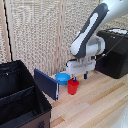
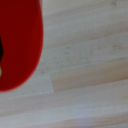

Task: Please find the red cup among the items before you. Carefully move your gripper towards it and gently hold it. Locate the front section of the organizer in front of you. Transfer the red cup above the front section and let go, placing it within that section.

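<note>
1. Closest to our wrist camera, the red cup fills only the left part of the view.
2. Our gripper hangs over its rim; it is open, not gripping.
3. We judge the cup light, stiff, slippery: pinch the rim wall.
4. It stands mid-table, beside the blue bowl.

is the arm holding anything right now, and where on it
Nothing: the gripper sits right over the red cup's top edge. The jaws have not closed on it.
</note>
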Available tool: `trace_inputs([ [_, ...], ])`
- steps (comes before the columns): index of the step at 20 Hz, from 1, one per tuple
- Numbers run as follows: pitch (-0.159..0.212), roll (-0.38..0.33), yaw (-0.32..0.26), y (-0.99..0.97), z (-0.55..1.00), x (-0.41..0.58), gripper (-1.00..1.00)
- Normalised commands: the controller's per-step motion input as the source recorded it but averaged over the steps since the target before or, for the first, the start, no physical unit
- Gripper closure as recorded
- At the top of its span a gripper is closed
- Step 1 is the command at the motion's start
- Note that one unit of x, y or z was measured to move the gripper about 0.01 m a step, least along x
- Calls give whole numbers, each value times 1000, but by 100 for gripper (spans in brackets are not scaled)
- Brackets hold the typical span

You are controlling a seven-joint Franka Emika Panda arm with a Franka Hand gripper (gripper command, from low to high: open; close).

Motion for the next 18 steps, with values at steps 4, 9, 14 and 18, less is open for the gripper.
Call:
trace_inputs([
  [4,-44,-4,13,0,-348,89,-100],
  [9,-4,-12,2,0,-212,125,100],
  [14,0,-1,-2,8,-7,30,100],
  [18,-7,-20,-20,26,-52,-36,100],
])
